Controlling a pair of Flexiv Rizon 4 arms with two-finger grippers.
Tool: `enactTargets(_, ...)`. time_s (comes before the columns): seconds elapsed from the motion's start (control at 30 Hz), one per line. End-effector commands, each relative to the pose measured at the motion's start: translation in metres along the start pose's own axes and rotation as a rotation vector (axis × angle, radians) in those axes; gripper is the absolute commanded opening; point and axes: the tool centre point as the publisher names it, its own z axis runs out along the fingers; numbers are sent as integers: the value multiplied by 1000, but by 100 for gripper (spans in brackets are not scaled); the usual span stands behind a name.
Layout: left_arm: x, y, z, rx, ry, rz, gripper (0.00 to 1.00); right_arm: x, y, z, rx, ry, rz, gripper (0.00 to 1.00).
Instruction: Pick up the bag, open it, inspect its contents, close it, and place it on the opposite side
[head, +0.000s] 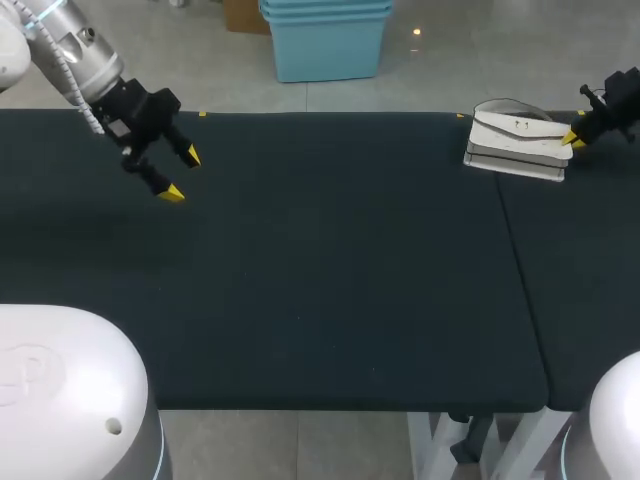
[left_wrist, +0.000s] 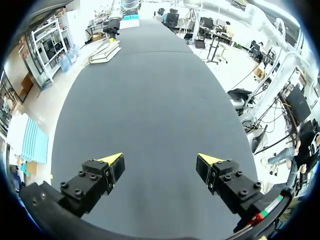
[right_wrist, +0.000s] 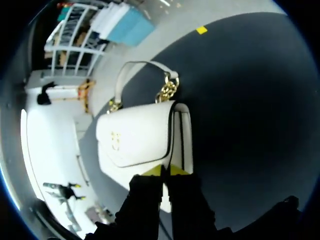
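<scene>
Head view: white bag (head: 515, 140) lies at the worktop's (head: 330, 280) 2 o'clock corner, long axis 9-to-3. Right gripper (head: 572, 139), tips together, touches its 3 o'clock end; whether it pinches anything I cannot tell. Left gripper (head: 182, 174) gapes empty, well apart.

No legible text, number or sign was noted. A small gold emblem (right_wrist: 115, 141) was recorded on the bag (right_wrist: 140, 125) flap; unreadable.

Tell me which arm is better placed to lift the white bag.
Right. The right gripper sits closed at the white bag's edge; the left gripper hangs open at the far left of the table, well away from it.
</scene>
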Motion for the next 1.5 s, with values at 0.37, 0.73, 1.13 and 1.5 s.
enactTargets(0.37,0,1,1,3,-1,1,100,-1,-5,5,198,15,-12,99)
enactTargets(0.73,0,1,1,3,-1,1,100,-5,-9,0,194,25,22,53)
enactTargets(1.13,0,1,1,3,-1,1,100,2,-7,11,169,44,59,39)
enactTargets(1.5,0,1,1,3,-1,1,100,4,-6,10,151,95,48,0)
